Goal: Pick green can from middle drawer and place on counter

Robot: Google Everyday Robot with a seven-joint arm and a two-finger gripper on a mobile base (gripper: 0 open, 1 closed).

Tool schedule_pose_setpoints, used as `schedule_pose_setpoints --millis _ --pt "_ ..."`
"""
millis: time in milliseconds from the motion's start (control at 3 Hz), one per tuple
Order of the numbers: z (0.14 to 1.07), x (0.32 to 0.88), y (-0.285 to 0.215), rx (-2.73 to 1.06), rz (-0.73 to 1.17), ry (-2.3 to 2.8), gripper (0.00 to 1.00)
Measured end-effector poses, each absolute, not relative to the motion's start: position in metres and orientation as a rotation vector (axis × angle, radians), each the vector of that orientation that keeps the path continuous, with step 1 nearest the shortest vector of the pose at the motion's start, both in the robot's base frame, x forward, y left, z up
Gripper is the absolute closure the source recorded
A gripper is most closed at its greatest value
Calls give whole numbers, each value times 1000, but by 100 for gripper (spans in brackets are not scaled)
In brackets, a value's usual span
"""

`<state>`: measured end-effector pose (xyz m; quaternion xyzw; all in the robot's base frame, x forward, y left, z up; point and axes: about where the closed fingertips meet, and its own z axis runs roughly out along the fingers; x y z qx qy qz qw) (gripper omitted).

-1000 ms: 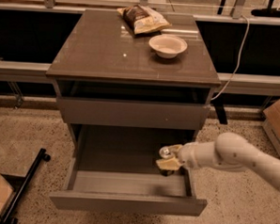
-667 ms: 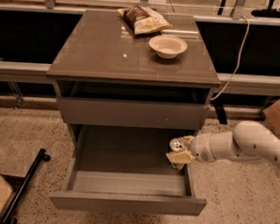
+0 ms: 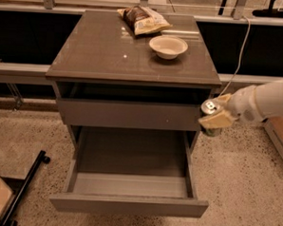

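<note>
So the gripper (image 3: 215, 113) is hanging out off the right side of the cabinet, about level with the closed upper drawer front (image 3: 127, 114) and a bit below the edge of the desk (image 3: 101, 56). The jaws are clamped on the green can (image 3: 209, 107): one tan pad sits across the front of it and the other is behind and above. You can see the can's silver top with the pull tab facing up, plus a sliver of dark green poking out underneath the lower pad. The can is up in the air, outside the cabinet, just beside its right front corner, and it isn't touching the desk or any drawer.

The white arm (image 3: 270, 99) comes in from the right edge of the camera view.

The middle drawer (image 3: 127, 205) is pulled way out toward the camera, so its long flat floor is in plain sight. It sits lower than the can and off to the left of it.

Up on the glossy desk there's a white bowl (image 3: 168, 46) toward the back right, and a crumpled snack bag (image 3: 142, 20) just behind it and to the left. They're close together, though I can't tell if they touch. A white cable (image 3: 238, 56) dangles down behind the cabinet on the right. Speckled floor (image 3: 242, 186) all around, and a black pole (image 3: 26, 187) lies at the lower left.
</note>
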<state>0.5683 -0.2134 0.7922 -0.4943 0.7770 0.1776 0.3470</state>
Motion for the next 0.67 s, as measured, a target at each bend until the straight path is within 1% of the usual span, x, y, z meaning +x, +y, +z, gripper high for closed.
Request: schedule_pose_setpoints --millis 333,667 --pt "883 599 -229 -1353 245 1990 100" --pt "925 616 -232 -1349 174 1936 100"
